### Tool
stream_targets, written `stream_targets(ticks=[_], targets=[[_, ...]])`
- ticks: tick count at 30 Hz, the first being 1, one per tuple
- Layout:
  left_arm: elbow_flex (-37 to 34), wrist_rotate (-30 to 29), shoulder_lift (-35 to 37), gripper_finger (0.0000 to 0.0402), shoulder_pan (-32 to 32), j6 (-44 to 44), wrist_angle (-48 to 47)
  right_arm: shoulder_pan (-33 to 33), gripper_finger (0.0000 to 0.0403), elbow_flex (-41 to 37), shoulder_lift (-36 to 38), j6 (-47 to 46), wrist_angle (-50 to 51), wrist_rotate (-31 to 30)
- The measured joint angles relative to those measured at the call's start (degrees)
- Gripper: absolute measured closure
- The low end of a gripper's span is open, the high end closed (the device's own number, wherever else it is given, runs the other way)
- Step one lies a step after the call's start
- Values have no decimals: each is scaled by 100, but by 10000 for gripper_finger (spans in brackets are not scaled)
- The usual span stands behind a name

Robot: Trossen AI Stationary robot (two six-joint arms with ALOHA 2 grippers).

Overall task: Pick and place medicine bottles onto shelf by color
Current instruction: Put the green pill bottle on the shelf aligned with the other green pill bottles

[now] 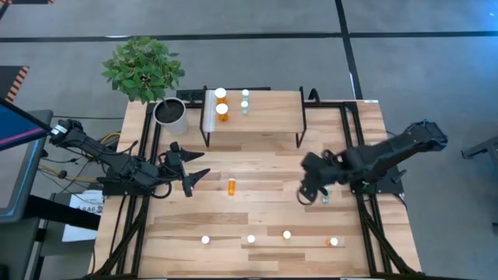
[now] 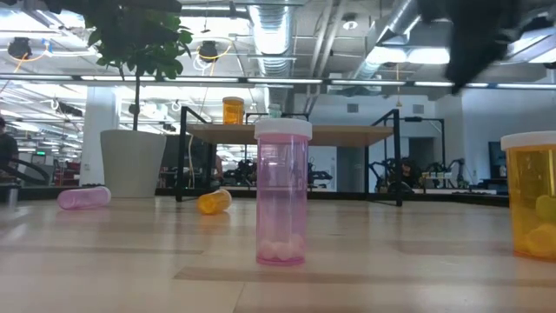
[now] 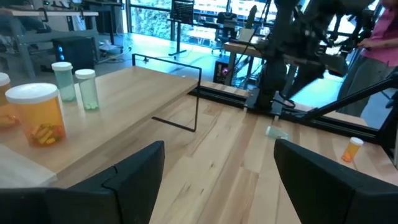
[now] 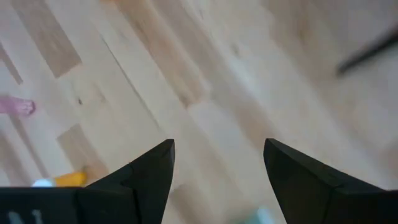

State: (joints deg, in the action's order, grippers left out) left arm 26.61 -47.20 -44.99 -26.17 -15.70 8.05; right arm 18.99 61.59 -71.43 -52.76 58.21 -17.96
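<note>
Overhead, the shelf [image 1: 253,109] stands at the table's [image 1: 264,167] far edge, carrying two orange bottles [image 1: 222,103] and two pale teal bottles [image 1: 245,101] near its left end. One orange bottle [image 1: 231,186] lies alone mid-table, between the arms. Four bottles [image 1: 268,237] are spaced along the near edge, well apart from one another. The left gripper [image 1: 189,166] hovers left of centre with fingers spread and nothing between them. The right gripper [image 1: 310,189] moves well above the table at the right, near a small pale bottle [image 1: 326,199]; its fingers are likewise parted and hold nothing.

From table height, a pink bottle [image 2: 282,192] stands upright and nearest, a large orange bottle [image 2: 532,193] stands at the right margin, and a pink one [image 2: 84,197] and an orange one [image 2: 214,201] lie on their sides farther back; the high view also shows the orange one lying down. The white plant pot [image 2: 132,163] stands left of the shelf [image 2: 287,133]. Behind lies an open workshop with ceiling ducts.

The left wrist view alone shows pills inside the shelf's orange bottle [image 3: 36,114]. Bare planks lie clear between the shelf's legs and the mid-table bottle.
</note>
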Motion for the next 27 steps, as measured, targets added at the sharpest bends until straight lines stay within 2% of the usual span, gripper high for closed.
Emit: stream_targets(ticks=[7, 13, 18, 23, 27], targets=[[0, -4, 0, 111, 0, 0, 71, 1002, 132, -958, 154, -2446, 169, 2], [0, -7, 0, 111, 0, 0, 55, 1528, 132, -1581, 88, -3779, 255, -2], [0, -11, 0, 111, 0, 0, 48, 1851, 132, -2031, 98, -4513, -51, 9], [0, -13, 0, 111, 0, 0, 49, 1988, 132, -2449, 93, -4665, -847, 125], [0, -13, 0, 111, 0, -4, 48, 1990, 132, -2706, 89, -4853, -935, 139]])
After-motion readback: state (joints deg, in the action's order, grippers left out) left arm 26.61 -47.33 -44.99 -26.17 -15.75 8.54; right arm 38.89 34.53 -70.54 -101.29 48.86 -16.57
